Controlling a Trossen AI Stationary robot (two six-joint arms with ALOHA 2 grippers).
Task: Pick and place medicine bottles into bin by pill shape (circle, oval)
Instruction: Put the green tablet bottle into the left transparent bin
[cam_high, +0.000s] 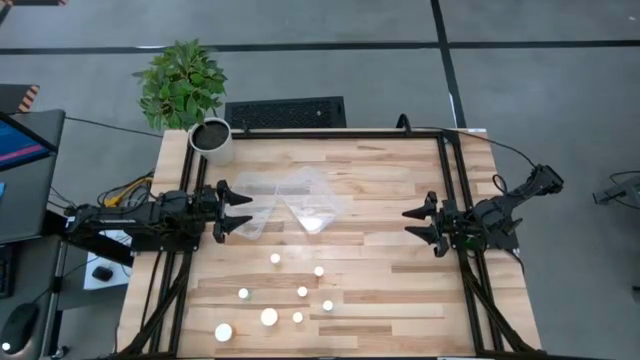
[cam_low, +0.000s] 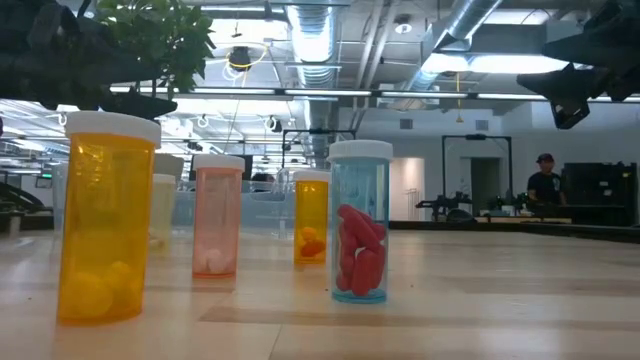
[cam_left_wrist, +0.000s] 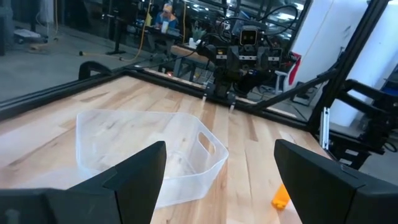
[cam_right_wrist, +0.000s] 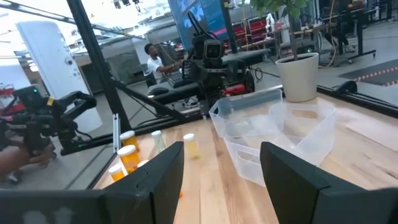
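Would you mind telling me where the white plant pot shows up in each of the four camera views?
High view: the white plant pot stands at the table's far left corner, behind the clear bins.
Low view: the pot itself cannot be made out; only leaves show at the upper left.
Left wrist view: not in it.
Right wrist view: upper right, beyond the bins.
Shared landmark: the clear bins.

no readable text, labels or signs

Bare wood between bins (cam_high: 290, 205) and bottles (cam_high: 275, 300); plant pot (cam_high: 212, 140) guards far corner.
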